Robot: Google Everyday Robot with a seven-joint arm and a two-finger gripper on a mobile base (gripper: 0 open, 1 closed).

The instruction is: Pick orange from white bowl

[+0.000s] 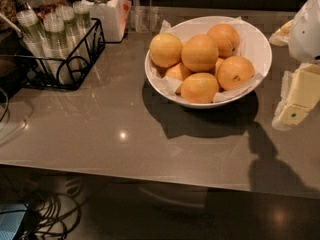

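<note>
A wide white bowl (258, 48) lined with crinkled white paper stands on the grey counter, right of centre. It holds several yellow-orange oranges piled together. The orange (235, 72) with a tiny dark speck lies at the bowl's right front. My gripper (298, 103), cream and white, hangs at the right edge of the view, just right of the bowl and a little above the counter, apart from the fruit. Its shadow falls on the counter below it.
A black wire rack (75, 66) with stacked clear cups (52, 31) stands at the back left. A white lidded jar (106, 11) is beside it. The counter's front edge (150, 176) runs across the lower view, with cables (50, 214) below.
</note>
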